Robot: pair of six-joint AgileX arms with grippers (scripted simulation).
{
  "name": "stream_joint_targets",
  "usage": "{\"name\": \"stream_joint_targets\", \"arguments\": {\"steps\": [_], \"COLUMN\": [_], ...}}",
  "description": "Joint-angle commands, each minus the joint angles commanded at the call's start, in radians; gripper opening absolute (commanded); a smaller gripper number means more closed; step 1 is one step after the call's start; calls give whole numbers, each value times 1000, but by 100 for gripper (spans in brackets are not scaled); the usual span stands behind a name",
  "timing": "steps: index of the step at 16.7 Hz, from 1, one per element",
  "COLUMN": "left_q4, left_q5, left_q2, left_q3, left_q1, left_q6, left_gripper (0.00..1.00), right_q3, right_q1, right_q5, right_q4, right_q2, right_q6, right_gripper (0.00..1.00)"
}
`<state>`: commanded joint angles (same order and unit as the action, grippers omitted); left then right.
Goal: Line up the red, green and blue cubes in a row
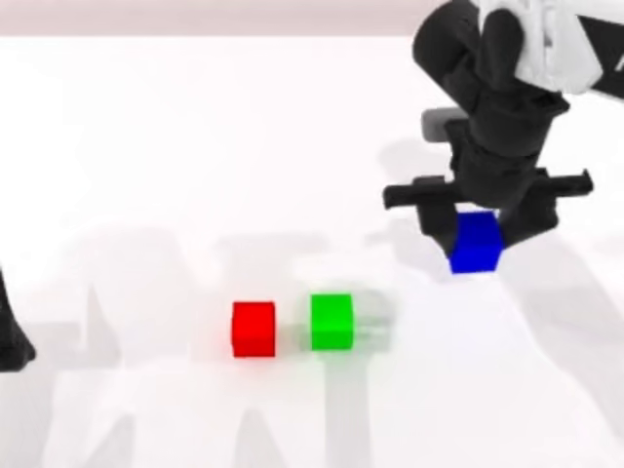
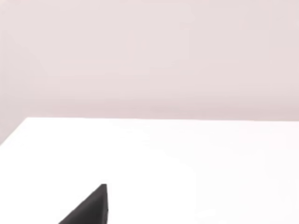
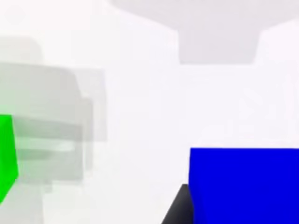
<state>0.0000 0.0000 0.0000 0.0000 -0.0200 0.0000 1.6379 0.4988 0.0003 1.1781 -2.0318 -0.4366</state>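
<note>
In the top view the right gripper (image 1: 480,226) hangs in the upper right of the frame, its black fingers closed on either side of the blue cube (image 1: 476,242), which it is grasping. The cube sits between the two fingers, just under the gripper's wide black crossbar, and appears lifted off the white table (image 1: 146,146), though from overhead that is hard to be sure of.

The red cube (image 1: 253,329) and the green cube (image 1: 331,321) rest on the table a little below the centre of the frame, side by side with a narrow gap between them, red to the left and green to the right. The blue cube lies to the right of and above the green one in the picture, apart from the pair.

The right wrist view shows the blue cube (image 3: 244,185) filling the lower right corner, with a black finger (image 3: 176,207) touching its side, and a slice of the green cube (image 3: 6,156) at the left edge, with bare table (image 3: 154,116) between them.

The left arm (image 1: 10,336) is parked at the left edge of the top view; whether its gripper is open cannot be told. The left wrist view shows only a dark fingertip (image 2: 88,209) at the bottom of the frame over bare table (image 2: 187,158).
</note>
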Motion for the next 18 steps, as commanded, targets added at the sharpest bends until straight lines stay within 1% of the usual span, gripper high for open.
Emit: {"name": "stream_joint_targets", "arguments": {"steps": [3,5,11,16,18], "left_q4": [0,0,0,0,0], "left_q5": [0,0,0,0,0], "left_q2": [0,0,0,0,0], "left_q3": [0,0,0,0,0], "left_q1": [0,0,0,0,0], "left_q6": [0,0,0,0,0], "left_gripper": [100,100,100,100,100], "right_q3": [-81,-109,-123,-243,-281], "right_q1": [86,115,116,120,122], "right_q5": [1,2,1,2,3], "right_q4": [-21,-30,-46,-234,-280], "right_q2": [67,92,86,36,18], "right_q6": [-140,-181,-184,-189,-190], "right_gripper": [0,0,0,0,0]}}
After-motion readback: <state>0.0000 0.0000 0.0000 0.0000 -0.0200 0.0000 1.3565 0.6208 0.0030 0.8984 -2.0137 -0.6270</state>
